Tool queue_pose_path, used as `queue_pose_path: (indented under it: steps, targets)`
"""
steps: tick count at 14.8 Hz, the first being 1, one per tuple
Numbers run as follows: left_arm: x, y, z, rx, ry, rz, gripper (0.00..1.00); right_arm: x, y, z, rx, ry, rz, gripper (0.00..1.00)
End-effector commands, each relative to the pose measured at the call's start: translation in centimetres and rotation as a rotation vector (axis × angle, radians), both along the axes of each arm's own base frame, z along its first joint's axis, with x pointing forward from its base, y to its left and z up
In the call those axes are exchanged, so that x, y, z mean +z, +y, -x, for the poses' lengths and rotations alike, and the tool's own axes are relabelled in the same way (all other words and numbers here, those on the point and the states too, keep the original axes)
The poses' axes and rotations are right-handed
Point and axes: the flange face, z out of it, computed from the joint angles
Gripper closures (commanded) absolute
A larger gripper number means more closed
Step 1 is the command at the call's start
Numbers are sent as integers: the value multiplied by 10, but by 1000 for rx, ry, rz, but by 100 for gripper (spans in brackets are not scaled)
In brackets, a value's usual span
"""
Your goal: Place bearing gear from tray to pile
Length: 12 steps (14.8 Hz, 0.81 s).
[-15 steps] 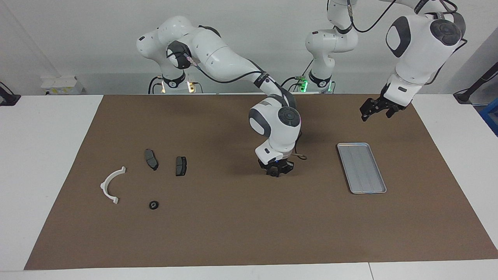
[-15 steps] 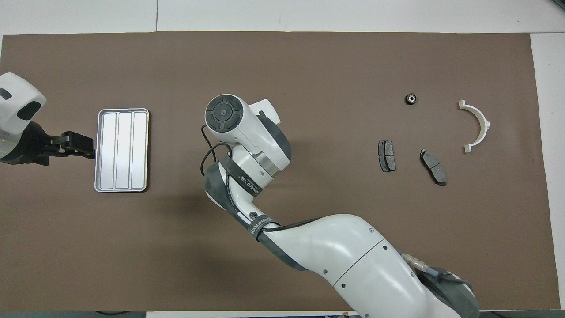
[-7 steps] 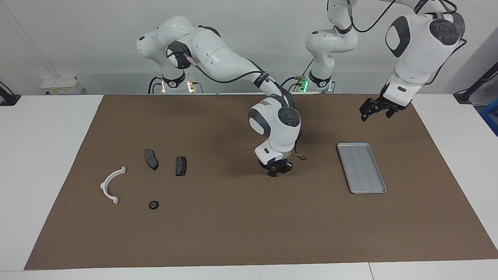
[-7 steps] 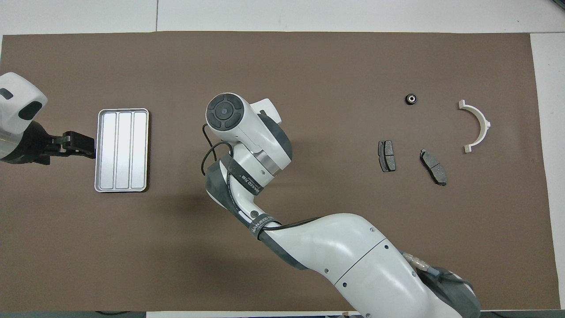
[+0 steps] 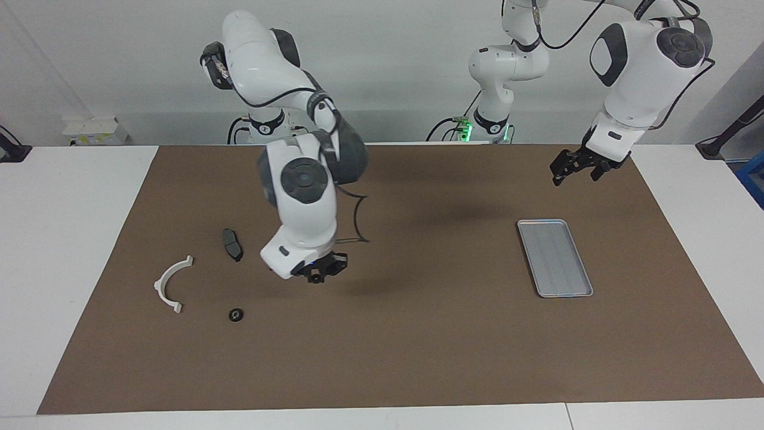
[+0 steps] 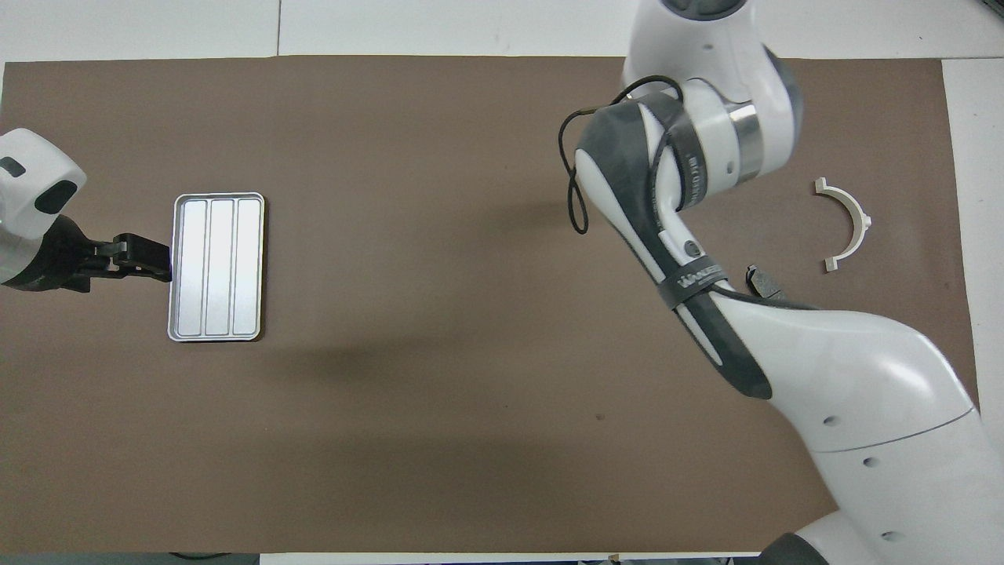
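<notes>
Bearing gear (image 5: 236, 314): small dark round part, lying flat on the brown mat (image 5: 382, 358), out of the tray and touching nothing. It sits beside the pile, just beside the lower tip of the white half-ring bracket (image 5: 169, 284) and farther from the robots than the brake pad (image 5: 233, 244). In the overhead view the right arm covers it.

Pile, at the right arm's end of the table: bracket lies flat, its open side facing the middle of the mat. One dark brake pad is in full sight in the facing view; the overhead view shows only a corner of that pad (image 6: 759, 281) past the arm. The second pad is hidden by the right arm in both views.

Tray (image 5: 555, 257): silver-grey, ribbed floor, nothing in it, at the left arm's end, well apart from the pile.

Right gripper (image 5: 319, 274): up off the mat, over the spot just beside the pile toward the table's middle; fingers closed on something hard to make out (the overhead view hides it under the wrist).

Left gripper (image 5: 574, 168): hangs in the air above the mat, by the middle of the tray's long outer side, fingers spread wide, holding nothing. In the overhead view it (image 6: 145, 259) shows just beside the tray's rim (image 6: 172, 267).
</notes>
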Motion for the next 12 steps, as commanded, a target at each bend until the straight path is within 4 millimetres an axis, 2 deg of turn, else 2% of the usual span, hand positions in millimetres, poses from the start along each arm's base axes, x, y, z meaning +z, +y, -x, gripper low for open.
queue_pose_path:
  steps: [1, 3, 5, 6, 11, 12]
  targets:
    - [3, 0, 6, -3, -16, 14, 0, -51, -22, 1, 39, 14, -12, 100]
    - [4, 0, 6, -3, -18, 14, 0, -86, -33, 5, 47, -8, -20, 100]
    - [3, 0, 6, -3, -16, 14, 0, -121, -35, 13, 61, -33, -13, 100]
    - [4, 0, 6, -3, -18, 14, 0, -129, -37, 15, 59, -32, -14, 100]
    - [3, 0, 6, -3, -16, 14, 0, -131, -39, 15, 52, -32, -17, 100]
    - [4, 0, 6, -3, -18, 14, 0, -131, -38, 16, 46, -30, -16, 82]
